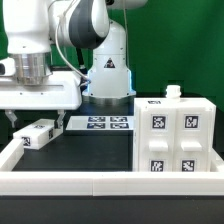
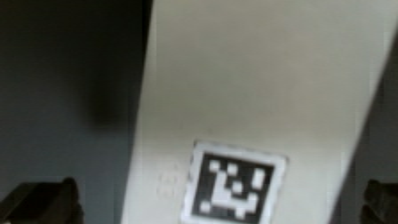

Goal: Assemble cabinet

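Note:
The cabinet is a large white box with several square tags, standing at the exterior view's right with a small white knob on top. A smaller white tagged block lies on the black table at the exterior view's left. My gripper hangs just above this block, open, with one finger on each side. In the wrist view the block fills the middle with its tag showing. The dark fingertips sit at the two lower corners, apart from the block's sides. My gripper holds nothing.
The marker board lies flat at the table's middle, by the robot base. A long white border rail runs along the front edge and up the exterior view's left side. A green wall stands behind.

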Controlling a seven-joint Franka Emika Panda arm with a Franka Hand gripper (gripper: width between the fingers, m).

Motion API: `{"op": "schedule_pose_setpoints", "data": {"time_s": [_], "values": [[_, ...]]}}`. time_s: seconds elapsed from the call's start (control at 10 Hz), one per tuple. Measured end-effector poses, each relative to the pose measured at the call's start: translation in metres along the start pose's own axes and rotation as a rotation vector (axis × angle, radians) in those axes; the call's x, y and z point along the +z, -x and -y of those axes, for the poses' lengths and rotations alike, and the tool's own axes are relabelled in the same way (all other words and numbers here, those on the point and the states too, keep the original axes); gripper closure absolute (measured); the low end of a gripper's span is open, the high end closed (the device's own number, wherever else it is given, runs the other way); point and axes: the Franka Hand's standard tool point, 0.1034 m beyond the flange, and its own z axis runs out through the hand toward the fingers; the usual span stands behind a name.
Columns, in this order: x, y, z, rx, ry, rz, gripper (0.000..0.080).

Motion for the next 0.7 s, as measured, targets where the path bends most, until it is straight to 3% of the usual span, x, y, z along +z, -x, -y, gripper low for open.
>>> {"op": "schedule_pose_setpoints", "data": {"time_s": [0.4,0.6,0.7], "values": [[0.0077,0.0016,0.0009,-0.019,0.021,-0.019,0.0002],[0.0073,0.0007,0.0021,-0.023,0.020,-0.018,0.0247],[0.0073,0.0007,0.0022,-0.023,0.020,-0.018,0.0247]]}}
